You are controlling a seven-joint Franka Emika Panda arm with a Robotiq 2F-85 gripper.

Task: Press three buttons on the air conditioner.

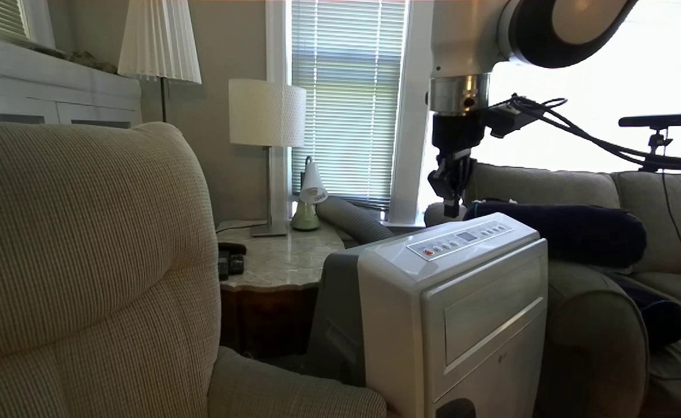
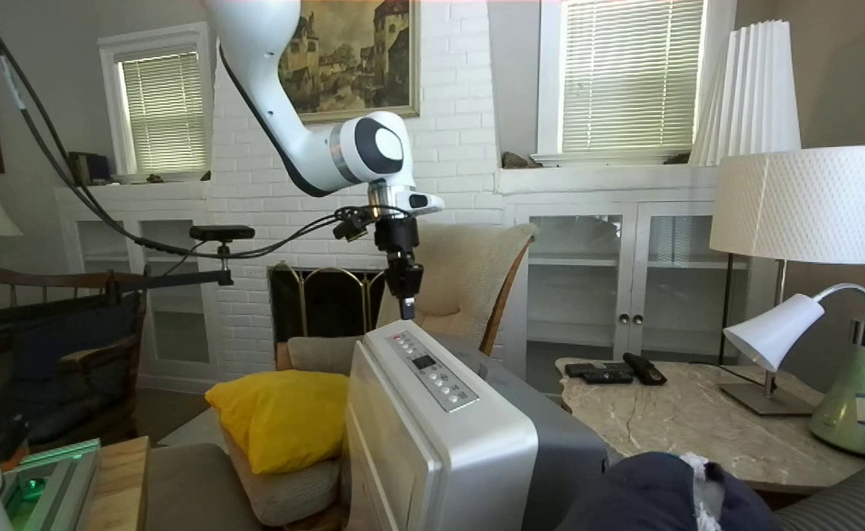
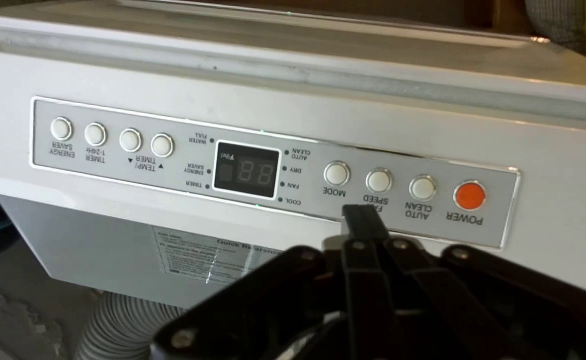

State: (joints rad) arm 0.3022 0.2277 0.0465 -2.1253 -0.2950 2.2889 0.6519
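A/C (image 1: 462, 307): boxy, white/gray (orange pwr btn (image 3: 469, 195)).

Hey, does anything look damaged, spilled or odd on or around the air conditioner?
Nothing stands out: I see no spill or damage on the air conditioner. In the wrist view, the control panel reads upside down, but that's likely just the camera's angle.

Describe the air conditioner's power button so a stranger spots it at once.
Beside the beige armchair stands a white, boxy air conditioner. A grey control strip runs along its top. At one end is the power button, orange-red where the other seven buttons are white.
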